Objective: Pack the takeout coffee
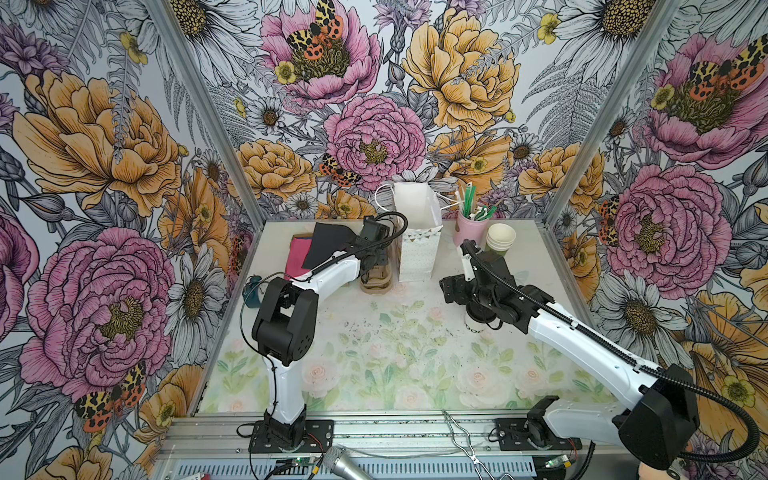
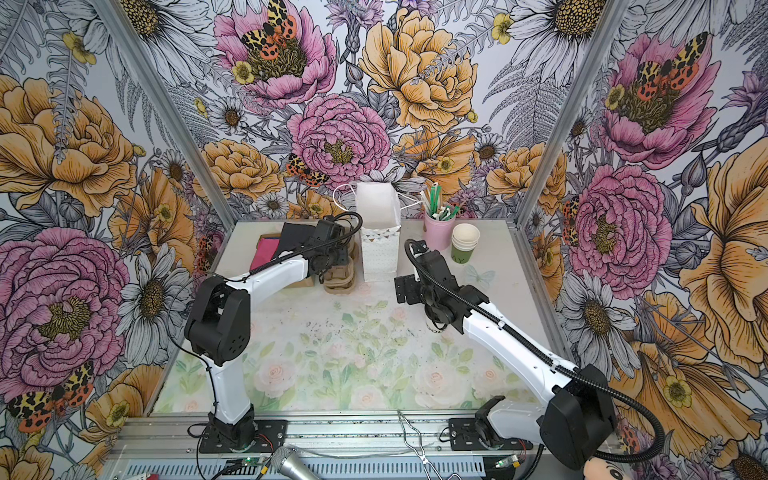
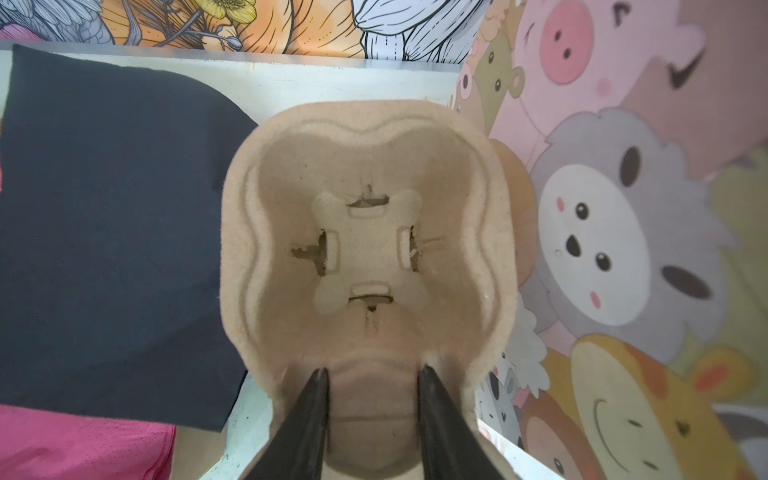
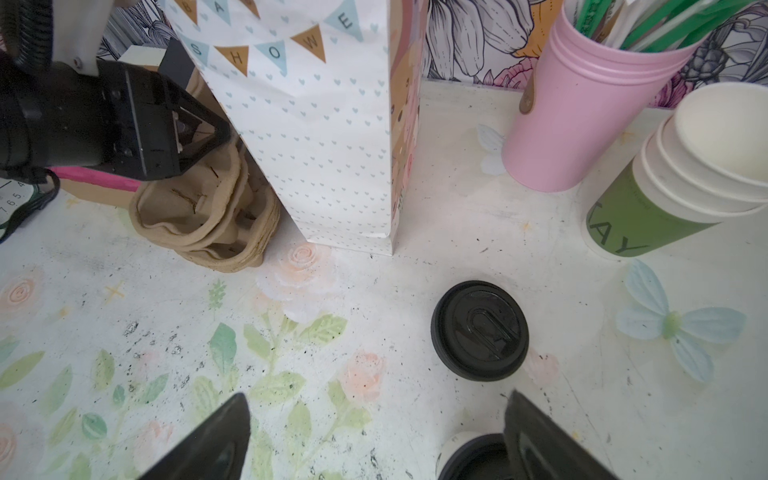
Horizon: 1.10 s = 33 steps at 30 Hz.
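The takeout coffee (image 1: 478, 329), a small whitish cup with dark letters and a black lid, stands on the table, mostly hidden under my right wrist in both top views. In the right wrist view only its lid edge (image 4: 469, 459) shows, against the inside of one finger. My right gripper (image 4: 374, 401) hangs open and wide above the table with nothing held. My left gripper (image 3: 374, 372) is opening around the near lobe of the top brown pulp cup holder (image 3: 370, 249). That holder lies on a stack of holders (image 1: 376, 283) left of the paper bag (image 1: 417, 245).
A loose black lid (image 4: 480, 330) lies on the table just ahead of the right gripper. Behind it stand a pink cup of straws (image 4: 573, 116) and a stack of lidless cups with a green bottom (image 4: 665, 187). Black and pink cloths (image 3: 104, 228) lie left of the holders.
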### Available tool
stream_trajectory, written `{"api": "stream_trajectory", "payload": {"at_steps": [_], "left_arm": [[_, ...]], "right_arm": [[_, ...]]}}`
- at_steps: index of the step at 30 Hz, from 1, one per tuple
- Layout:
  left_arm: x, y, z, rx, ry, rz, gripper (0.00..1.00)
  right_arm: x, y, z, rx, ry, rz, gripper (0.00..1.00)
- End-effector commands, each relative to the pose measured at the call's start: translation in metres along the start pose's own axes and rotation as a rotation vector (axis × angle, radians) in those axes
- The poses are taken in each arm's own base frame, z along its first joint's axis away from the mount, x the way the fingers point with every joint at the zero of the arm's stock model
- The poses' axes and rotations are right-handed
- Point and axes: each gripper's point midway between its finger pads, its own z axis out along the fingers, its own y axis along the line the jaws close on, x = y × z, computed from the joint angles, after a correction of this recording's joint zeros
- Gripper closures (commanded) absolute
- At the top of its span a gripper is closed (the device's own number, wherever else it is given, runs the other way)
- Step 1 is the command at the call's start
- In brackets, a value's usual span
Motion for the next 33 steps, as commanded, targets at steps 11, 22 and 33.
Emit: {"api": "stream_trajectory", "payload": {"at_steps": [11, 22, 33], "left_arm": [[0.014, 0.004, 0.021, -0.005, 0.043, -0.017, 0.54], [0.019, 0.000, 0.034, 0.001, 0.061, -0.009, 0.50], [0.027, 0.005, 0.042, -0.019, 0.079, -0.003, 0.57]], "right_arm": [[-0.004, 0.002, 0.004, -0.013, -0.006, 0.004, 0.04], [-0.001, 0.002, 0.004, -0.015, 0.000, 0.001, 0.04], [0.001, 0.005, 0.008, -0.028, 0.014, 0.005, 0.04]]}}
